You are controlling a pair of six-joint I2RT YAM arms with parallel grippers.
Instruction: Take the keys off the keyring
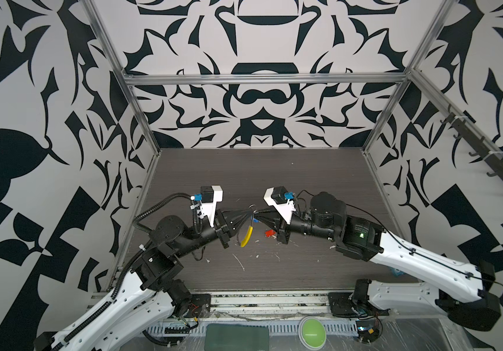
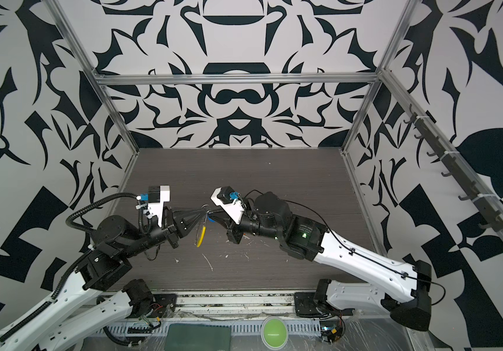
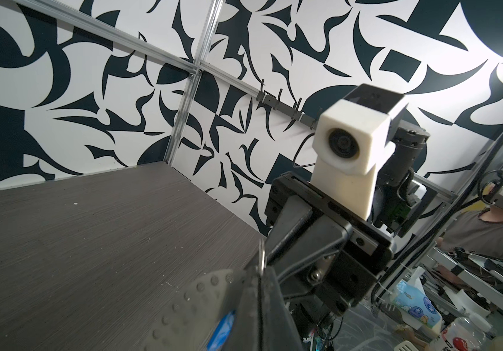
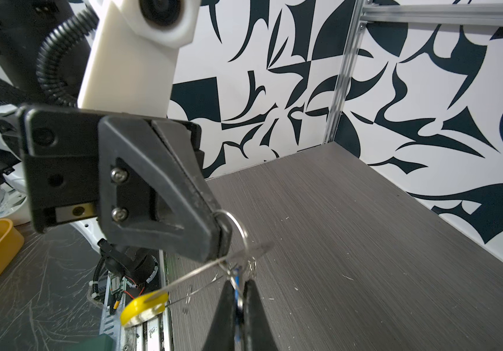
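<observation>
Both grippers meet above the middle of the table. My left gripper (image 1: pixel 248 214) (image 3: pixel 261 271) is shut on the keyring's thin grey wire (image 4: pixel 195 270), with a small ring (image 4: pixel 239 226) poking out at its tips. The keyring's yellow sleeve (image 1: pixel 246 237) (image 2: pixel 201 235) (image 4: pixel 140 308) hangs below. Facing it, my right gripper (image 1: pixel 258 217) (image 4: pixel 238 293) is shut on the blue-headed key (image 1: pixel 254 220) (image 4: pixel 238 284), which is still on the wire. The blue head also shows in the left wrist view (image 3: pixel 224 329). The red-orange key (image 1: pixel 270 233) lies loose on the table under the right gripper.
White scraps (image 1: pixel 239 263) litter the dark wood table (image 1: pixel 244 176). Patterned walls and metal frame rails close in three sides. A hook rail (image 1: pixel 481 149) runs along the right wall. A green button (image 1: pixel 312 331) and a dark green pad (image 1: pixel 237 337) sit past the front edge.
</observation>
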